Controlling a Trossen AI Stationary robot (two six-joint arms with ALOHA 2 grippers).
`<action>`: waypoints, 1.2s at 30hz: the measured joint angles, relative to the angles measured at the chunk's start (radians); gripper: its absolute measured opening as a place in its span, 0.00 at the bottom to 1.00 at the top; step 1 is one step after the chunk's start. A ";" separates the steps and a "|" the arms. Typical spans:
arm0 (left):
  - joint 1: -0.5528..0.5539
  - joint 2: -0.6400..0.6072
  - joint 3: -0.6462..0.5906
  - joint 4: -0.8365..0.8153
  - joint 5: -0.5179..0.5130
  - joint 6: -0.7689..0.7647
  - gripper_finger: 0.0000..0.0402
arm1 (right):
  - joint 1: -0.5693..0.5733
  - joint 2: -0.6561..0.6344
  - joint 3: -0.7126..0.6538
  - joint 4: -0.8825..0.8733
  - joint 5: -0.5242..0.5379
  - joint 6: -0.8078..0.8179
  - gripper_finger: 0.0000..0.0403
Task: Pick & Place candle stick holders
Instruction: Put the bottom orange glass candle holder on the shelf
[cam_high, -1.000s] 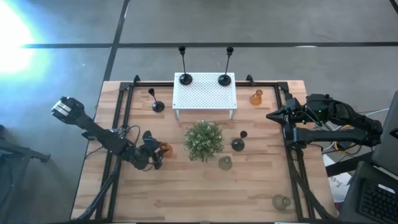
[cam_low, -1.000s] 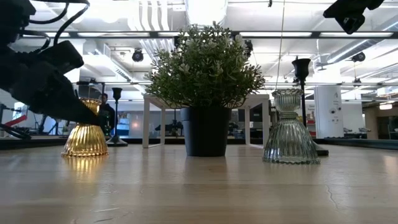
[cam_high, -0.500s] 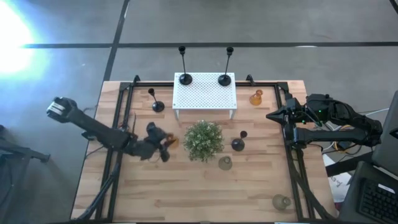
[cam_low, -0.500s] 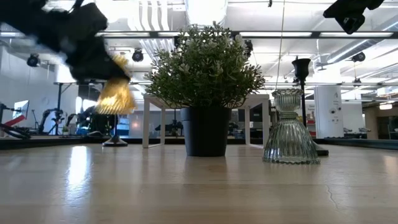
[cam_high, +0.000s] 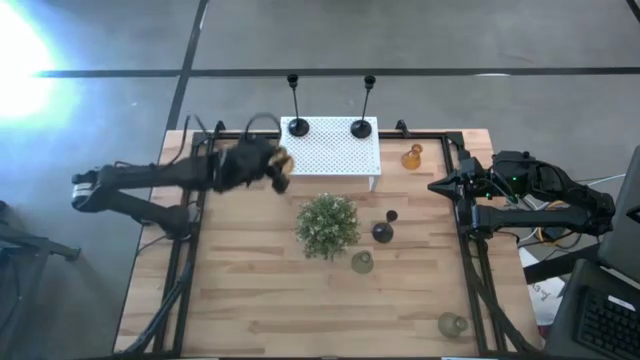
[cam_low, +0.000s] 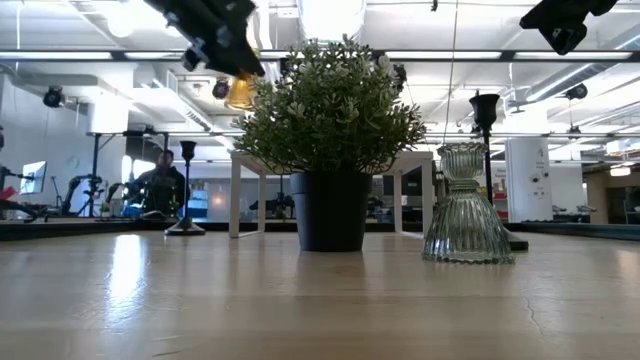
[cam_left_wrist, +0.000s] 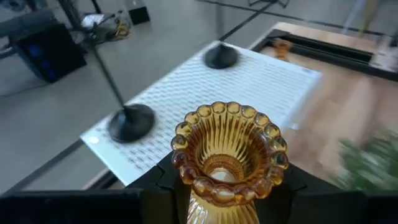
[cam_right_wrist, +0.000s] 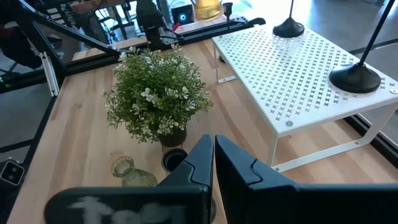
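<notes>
The left gripper (cam_high: 268, 166), clamped on the amber holder (cam_left_wrist: 227, 158), has lifted it toward the white stand (cam_high: 330, 146). Two black stems (cam_high: 297, 105) stand there; other holders remain below. The right gripper (cam_right_wrist: 213, 163) waits, pressed together.

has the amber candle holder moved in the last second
Yes. The left pincer has lifted the amber candle holder off the table and carried it from left of the plant to the white perforated stand's left edge.
</notes>
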 joint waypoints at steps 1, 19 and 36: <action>0.045 0.012 0.012 0.009 0.036 0.011 0.32 | 0.000 0.000 0.000 0.000 0.000 0.000 0.03; 0.312 0.263 0.111 0.157 0.325 0.082 0.32 | 0.000 0.000 0.000 0.000 0.000 0.000 0.03; 0.351 0.279 -0.008 0.280 0.298 0.075 0.32 | 0.000 0.000 0.000 0.000 0.000 0.000 0.03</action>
